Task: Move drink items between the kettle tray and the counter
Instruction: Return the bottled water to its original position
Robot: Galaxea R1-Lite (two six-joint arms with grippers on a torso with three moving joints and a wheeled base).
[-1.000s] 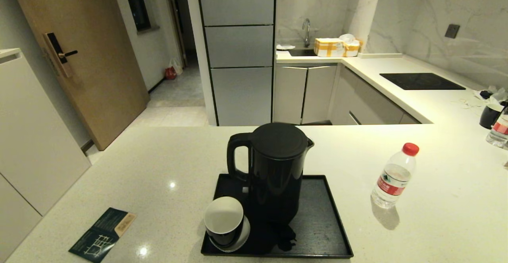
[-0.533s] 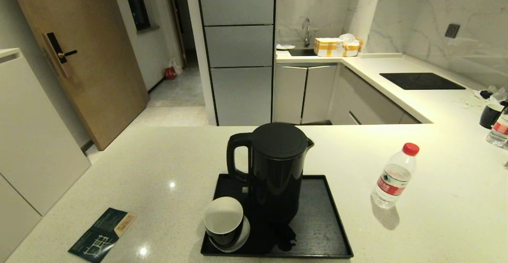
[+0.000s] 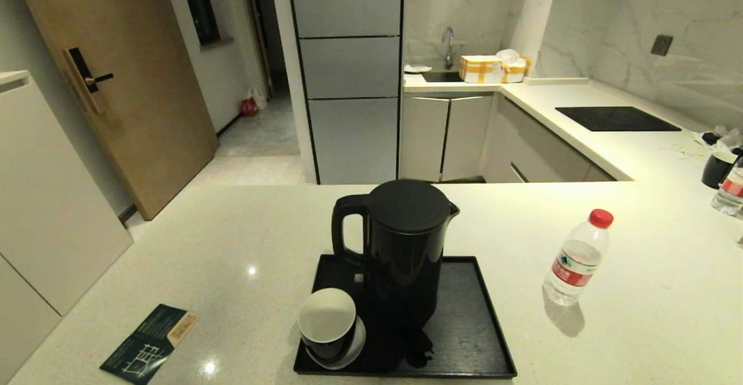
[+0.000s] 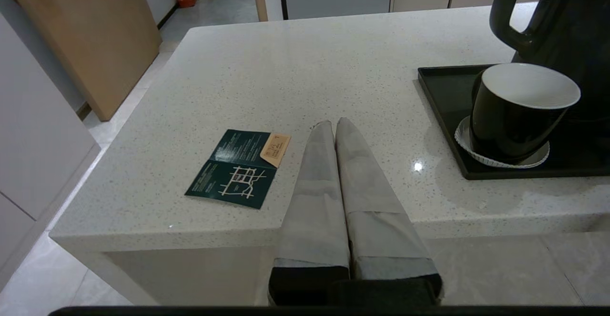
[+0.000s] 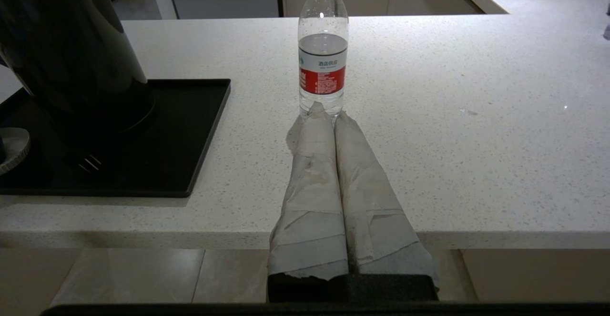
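Kettle [image 3: 400,251]: tall, glossy black, flat-lidded, handled.

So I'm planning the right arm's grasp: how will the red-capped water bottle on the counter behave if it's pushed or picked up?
The water bottle stands tall and narrow on the glossy counter, so a push near its cap would probably tip it, and a low one slide it. It looks mostly full, so likely fairly heavy for its size. Its thin clear wall may dent under a squeeze.

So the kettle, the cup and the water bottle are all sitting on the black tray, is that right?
Not quite. The kettle and cup are on the tray, but the bottle stands on the counter to the tray's right, apart from it. The head view shows this.
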